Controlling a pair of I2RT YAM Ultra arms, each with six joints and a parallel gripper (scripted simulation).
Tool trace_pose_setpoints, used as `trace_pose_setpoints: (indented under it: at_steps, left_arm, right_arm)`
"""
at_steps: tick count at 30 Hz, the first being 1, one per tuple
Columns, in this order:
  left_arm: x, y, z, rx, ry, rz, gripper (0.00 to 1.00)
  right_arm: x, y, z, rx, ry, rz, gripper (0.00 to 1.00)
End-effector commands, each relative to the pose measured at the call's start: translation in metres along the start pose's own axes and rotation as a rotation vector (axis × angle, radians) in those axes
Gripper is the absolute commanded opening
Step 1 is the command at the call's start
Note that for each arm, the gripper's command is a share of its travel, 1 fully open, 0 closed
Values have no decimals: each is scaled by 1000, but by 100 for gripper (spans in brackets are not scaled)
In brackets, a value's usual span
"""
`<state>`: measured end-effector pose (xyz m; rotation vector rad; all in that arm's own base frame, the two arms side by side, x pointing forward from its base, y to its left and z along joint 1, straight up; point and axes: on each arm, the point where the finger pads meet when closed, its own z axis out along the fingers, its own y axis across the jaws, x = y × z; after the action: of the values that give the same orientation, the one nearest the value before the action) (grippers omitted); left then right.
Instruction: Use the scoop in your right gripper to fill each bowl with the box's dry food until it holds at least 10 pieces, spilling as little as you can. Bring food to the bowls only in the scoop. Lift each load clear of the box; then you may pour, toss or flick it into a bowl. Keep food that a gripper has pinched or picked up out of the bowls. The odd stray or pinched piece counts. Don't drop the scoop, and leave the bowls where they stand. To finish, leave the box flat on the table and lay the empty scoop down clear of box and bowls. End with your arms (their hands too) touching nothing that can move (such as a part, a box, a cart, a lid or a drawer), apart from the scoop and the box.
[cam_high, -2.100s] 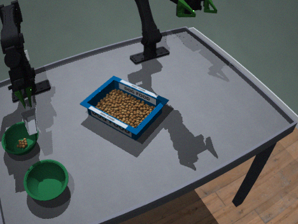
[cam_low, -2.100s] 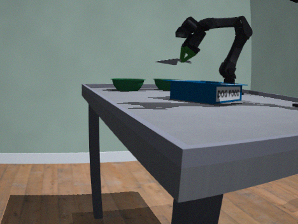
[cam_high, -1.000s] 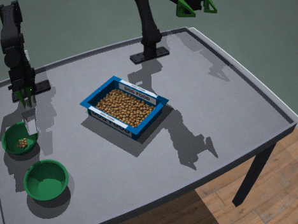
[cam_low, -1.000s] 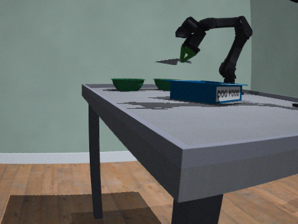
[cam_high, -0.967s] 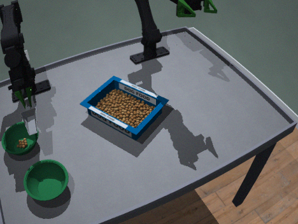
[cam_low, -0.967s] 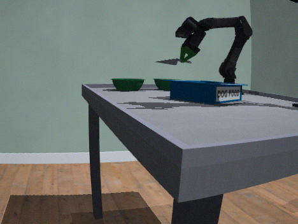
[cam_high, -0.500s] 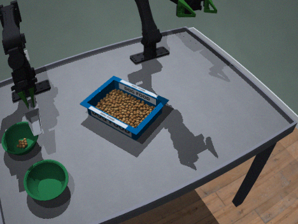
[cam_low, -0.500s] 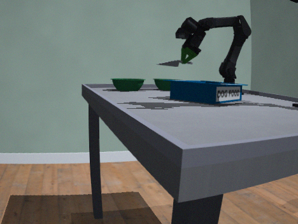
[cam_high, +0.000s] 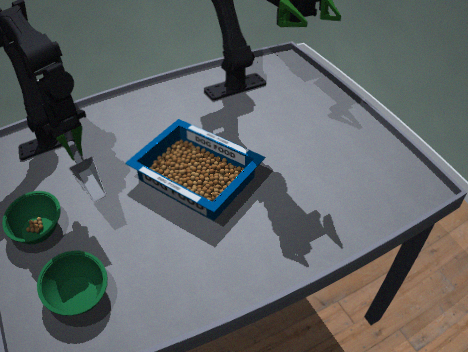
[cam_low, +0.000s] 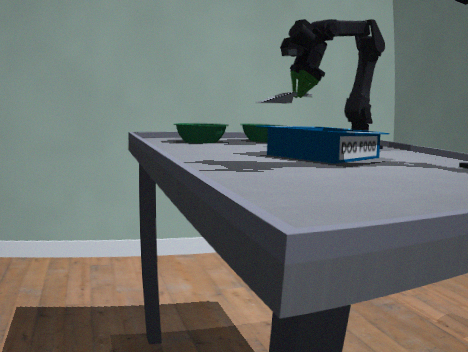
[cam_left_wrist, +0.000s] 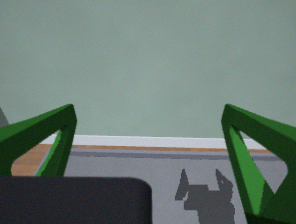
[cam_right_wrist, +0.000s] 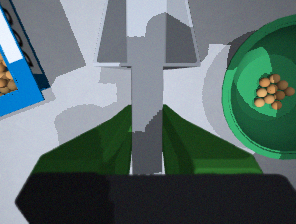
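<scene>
My right gripper (cam_high: 71, 141) is shut on the grey scoop (cam_high: 89, 176) by its handle and holds it in the air between the far bowl and the box. The scoop looks empty in the right wrist view (cam_right_wrist: 146, 37). The blue "DOG FOOD" box (cam_high: 195, 166) lies flat mid-table, full of brown pieces. The far green bowl (cam_high: 31, 216) holds a small heap of pieces (cam_high: 34, 225); it also shows in the right wrist view (cam_right_wrist: 265, 92). The near green bowl (cam_high: 72, 282) looks empty. My left gripper (cam_high: 306, 12) is open and empty, raised high at the far side.
The two arm bases (cam_high: 235, 85) are bolted at the table's far edge. A raised rim runs round the table. In the exterior view the scoop (cam_low: 280, 98) hangs well above the box (cam_low: 322, 144) and bowls (cam_low: 201, 132).
</scene>
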<state>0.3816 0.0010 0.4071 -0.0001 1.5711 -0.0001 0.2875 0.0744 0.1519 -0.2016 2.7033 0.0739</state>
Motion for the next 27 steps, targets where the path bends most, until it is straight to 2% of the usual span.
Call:
trace_pose_setpoints:
  at_steps: [1, 9, 27]
  left_arm:
    - [-21, 0, -5, 0, -55, 0, 100]
    - [-21, 0, -5, 0, -55, 0, 100]
    - [-21, 0, -5, 0, -55, 0, 100]
  right_arm:
    - [-9, 16, -11, -1, 9, -7, 0]
    - [-10, 53, -12, -33, 43, -78, 0]
    - [14, 144, -22, -66, 160, -267, 0]
